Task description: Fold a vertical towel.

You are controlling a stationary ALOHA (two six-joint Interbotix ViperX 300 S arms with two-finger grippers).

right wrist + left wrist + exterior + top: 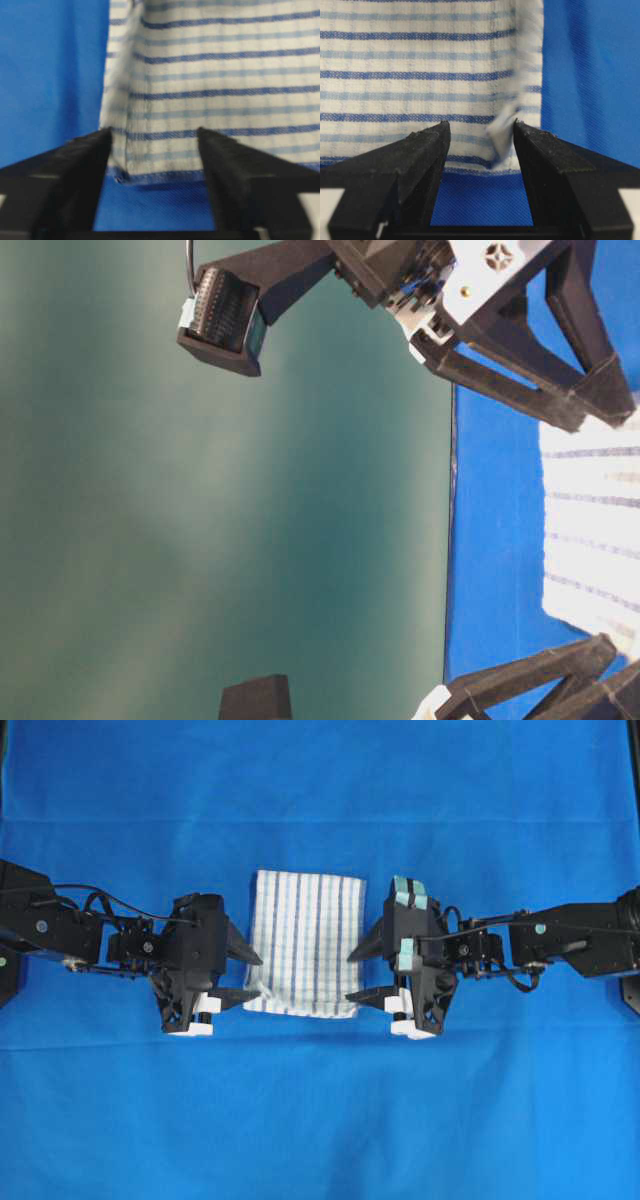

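1. Overhead exterior view: the blue cloth point(320, 1120) covers the whole work surface, and it shows as the bright backdrop in both wrist views too.

2. The towel point(305, 942), white with blue lengthwise stripes, lies at the centre of that cloth between the two arms. It looks doubled over, with a soft rounded edge nearest the bottom of the overhead view and square corners at the far end. I judge one fold to be laid down already.

3. The left gripper point(245, 978) sits just beside the towel's left edge, near the lower corner. Its jaws are spread apart. In the left wrist view a blurred flap of towel corner hangs loose between the fingers point(420, 150), nearer the right-hand one, and does not look pinched.

4. The right gripper point(362, 975) mirrors it at the towel's right edge, jaws spread wide. The right wrist view shows the towel's hem lying flat between the fingers point(80, 160), touching neither.

5. Step in hand, as I judge it: letting go of the corners after a fold.

6. The next move calls for both grippers to draw clear sideways without dragging the loose left corner. Then, if another fold is wanted, they must pinch a fresh pair of corners at matching points so the edges meet squarely.
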